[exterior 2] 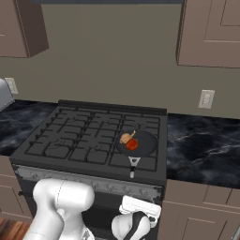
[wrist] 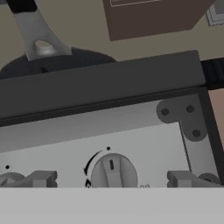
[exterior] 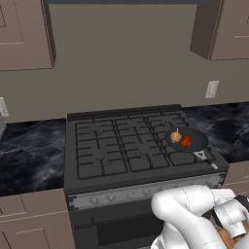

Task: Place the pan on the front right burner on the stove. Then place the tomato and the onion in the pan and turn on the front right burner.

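Room: brown cabinets (exterior: pixel 24 34) on a beige wall, wall outlet (exterior 2: pixel 206 99) to the right.
Tabletop: black marble tabletop (exterior 2: pixel 206 145) on both sides of the stove (exterior: pixel 121 146).
Arm: folded low before the oven door, hand facing the silver knob strip (wrist: pixel 87 140).
End effector (wrist: pixel 112 179): fingers apart, either side of a round knob (wrist: pixel 113 171); contact cannot be told.
Pan (exterior 2: pixel 137 143): on the front right burner (exterior 2: pixel 140 159), handle toward the front edge.
Tomato (exterior 2: pixel 132 145), onion (exterior 2: pixel 125 138): inside the pan, touching.

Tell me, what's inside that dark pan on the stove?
Inside the pan lie the tomato and the onion, side by side. The burner grate beneath the pan is covered, so it cannot be seen.
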Available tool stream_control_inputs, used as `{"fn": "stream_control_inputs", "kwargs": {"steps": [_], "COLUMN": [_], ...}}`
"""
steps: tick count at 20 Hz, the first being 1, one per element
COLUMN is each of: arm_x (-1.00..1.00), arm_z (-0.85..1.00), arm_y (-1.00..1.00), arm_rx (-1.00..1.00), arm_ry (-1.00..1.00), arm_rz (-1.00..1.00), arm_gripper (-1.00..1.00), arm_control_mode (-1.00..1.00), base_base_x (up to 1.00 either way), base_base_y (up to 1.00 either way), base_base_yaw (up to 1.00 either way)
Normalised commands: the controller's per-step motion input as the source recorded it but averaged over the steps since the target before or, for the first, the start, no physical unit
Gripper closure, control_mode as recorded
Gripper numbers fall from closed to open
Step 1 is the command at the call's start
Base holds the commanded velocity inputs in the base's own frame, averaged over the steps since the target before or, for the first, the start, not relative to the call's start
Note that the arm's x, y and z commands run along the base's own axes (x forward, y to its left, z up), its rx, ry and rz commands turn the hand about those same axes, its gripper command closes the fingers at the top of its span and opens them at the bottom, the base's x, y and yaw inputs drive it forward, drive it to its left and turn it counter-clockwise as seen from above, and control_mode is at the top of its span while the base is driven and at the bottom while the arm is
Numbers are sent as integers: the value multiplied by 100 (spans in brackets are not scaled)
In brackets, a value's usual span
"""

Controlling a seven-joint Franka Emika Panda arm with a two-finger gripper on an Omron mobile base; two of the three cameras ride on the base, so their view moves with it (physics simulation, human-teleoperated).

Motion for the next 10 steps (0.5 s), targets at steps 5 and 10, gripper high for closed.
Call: {"fn": "stream_control_inputs", "kwargs": {"steps": [5, 10], "arm_x": [6, 15], "arm_z": [0, -4], "arm_y": [0, 0], "arm_rx": [0, 0], "arm_ry": [0, 0], "arm_rz": [0, 0], "arm_gripper": [-100, -100], "arm_control_mode": [-100, -100], "base_base_x": [0, 0], "base_base_y": [0, 0], "base_base_yaw": [0, 0]}}
